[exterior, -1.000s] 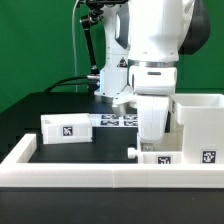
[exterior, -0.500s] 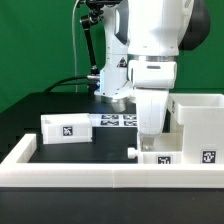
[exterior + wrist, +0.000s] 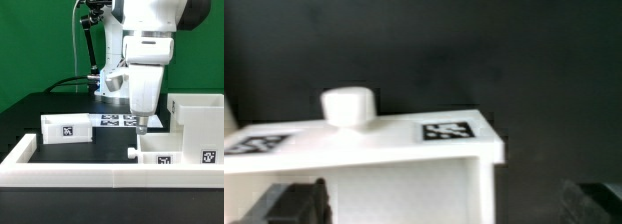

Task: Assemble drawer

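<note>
Drawer, partly assembled, three white pieces on the black desk (image 3: 60, 108). Count: one big box (image 3: 197, 115), two small trays.

Hidden or unclear:
- Big box is cut off by the exterior view's right edge.
- Marker board (image 3: 112, 120) is partly covered by the arm (image 3: 150, 50), whose upper links leave the frame at the top.
- Small white knob is fixed to the near tray (image 3: 165, 156).
- Wrist view is blurred. It shows a white tray top with two tags and one short white knob (image 3: 345, 105). Which tray it is cannot be confirmed.

Pose: arm upright, wrist pointing straight down. Claw (image 3: 141, 124) hangs above the near tray, beside the big box, touching nothing. Fingers (image 3: 295, 203) show dark at the wrist frame's corners, spread wide, holding nothing.

Placement: far tray (image 3: 68, 128), one tag visible, lies well apart toward the exterior view's left. The near tray lies against the white rail (image 3: 90, 172), to the left of the big box.
</note>
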